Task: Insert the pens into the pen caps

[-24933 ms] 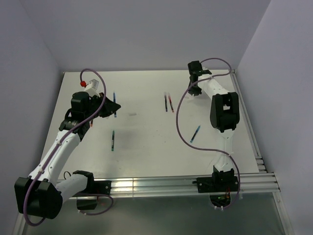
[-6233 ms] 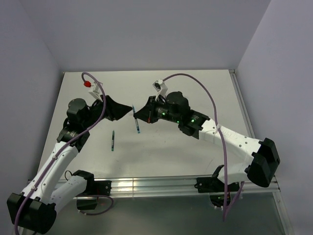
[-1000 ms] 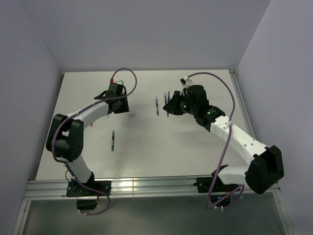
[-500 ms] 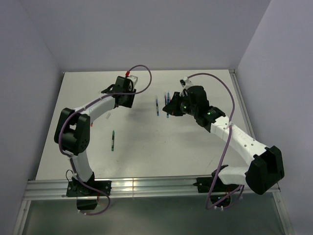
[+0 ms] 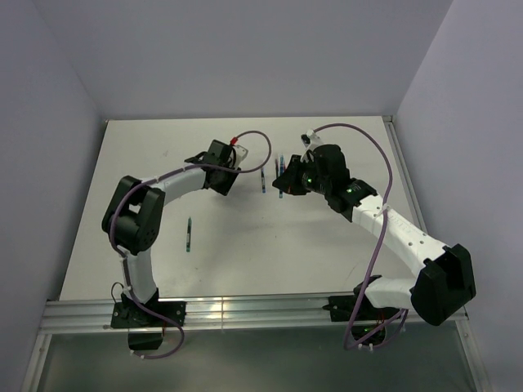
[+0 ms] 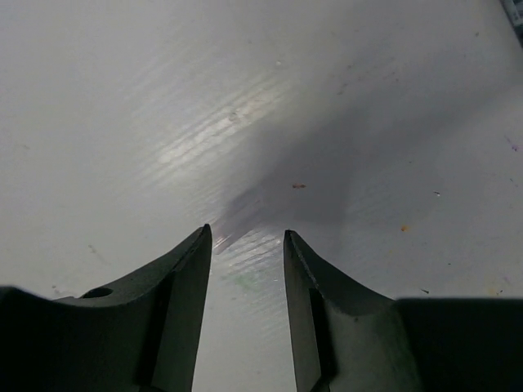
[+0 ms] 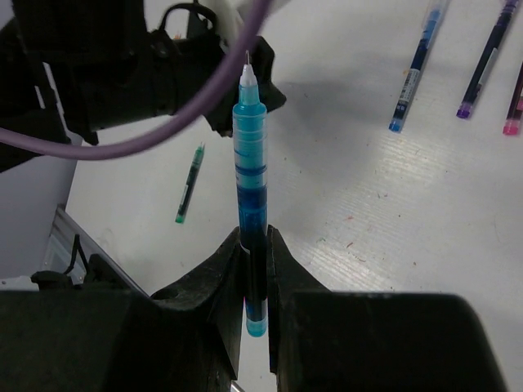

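Note:
My right gripper [image 7: 255,245] is shut on a light blue pen [image 7: 249,180], which stands out of the jaws with its bare fine tip up. In the top view this gripper [image 5: 284,184] hovers over the table's middle back. My left gripper [image 6: 245,237] is open and holds nothing, with only bare table between its fingers. From above, the left gripper [image 5: 225,175] is a short way left of the right one. Loose pens lie on the table: a green pen [image 5: 188,234], a dark blue pen [image 5: 262,181], and a purple pen [image 7: 484,61]. The pen caps are out of view.
A red-tipped pen [image 7: 515,110] lies beside the purple one at the right edge of the right wrist view. The left arm's purple cable [image 5: 257,147] loops between the two grippers. Walls enclose the white table [image 5: 245,261] on three sides, and a metal rail [image 5: 245,309] runs along the front.
The left arm has swung to the right, toward the right gripper, and its jaws have widened a lot. The right gripper has moved up and across, now holding the light blue pen.

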Robot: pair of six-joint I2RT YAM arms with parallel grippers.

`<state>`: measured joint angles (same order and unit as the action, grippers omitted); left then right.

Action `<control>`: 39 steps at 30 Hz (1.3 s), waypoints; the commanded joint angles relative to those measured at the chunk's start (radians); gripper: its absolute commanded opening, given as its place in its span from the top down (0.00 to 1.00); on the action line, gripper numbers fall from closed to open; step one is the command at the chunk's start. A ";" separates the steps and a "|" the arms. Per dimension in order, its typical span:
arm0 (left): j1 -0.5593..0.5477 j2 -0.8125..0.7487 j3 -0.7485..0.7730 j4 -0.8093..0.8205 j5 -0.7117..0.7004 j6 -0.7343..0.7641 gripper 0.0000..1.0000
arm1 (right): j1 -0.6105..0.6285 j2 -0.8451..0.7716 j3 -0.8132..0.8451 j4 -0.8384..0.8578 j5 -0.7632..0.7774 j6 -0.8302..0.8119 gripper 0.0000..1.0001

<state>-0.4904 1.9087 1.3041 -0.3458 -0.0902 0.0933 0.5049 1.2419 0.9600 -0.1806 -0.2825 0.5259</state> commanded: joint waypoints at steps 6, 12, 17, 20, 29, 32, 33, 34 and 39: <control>-0.019 0.038 0.024 0.007 -0.035 0.036 0.55 | -0.009 -0.022 -0.004 0.032 0.002 -0.014 1.00; -0.019 0.069 0.040 0.004 -0.054 0.037 0.57 | -0.011 -0.016 -0.004 0.033 0.000 -0.015 1.00; -0.017 0.085 0.047 -0.005 -0.045 0.039 0.58 | -0.011 -0.012 -0.006 0.035 0.002 -0.015 1.00; -0.017 0.085 0.049 -0.005 -0.043 0.036 0.58 | -0.011 -0.010 -0.006 0.033 0.002 -0.014 1.00; -0.017 0.131 0.096 -0.050 0.004 0.025 0.70 | -0.012 -0.015 -0.007 0.033 0.005 -0.015 1.00; -0.017 0.147 0.112 -0.068 0.020 0.022 0.74 | -0.011 -0.013 -0.007 0.033 0.003 -0.017 1.00; -0.019 0.151 0.116 -0.074 0.027 0.020 0.74 | -0.011 -0.015 -0.007 0.033 0.003 -0.017 1.00; -0.019 0.164 0.127 -0.079 0.030 0.019 0.76 | -0.011 -0.015 -0.007 0.033 0.005 -0.017 1.00; -0.016 0.185 0.150 -0.122 0.082 0.008 0.89 | -0.011 -0.016 -0.007 0.033 0.003 -0.018 1.00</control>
<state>-0.5087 2.0514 1.4357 -0.3962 -0.0849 0.1143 0.5011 1.2419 0.9565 -0.1802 -0.2817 0.5255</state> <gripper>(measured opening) 0.197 0.175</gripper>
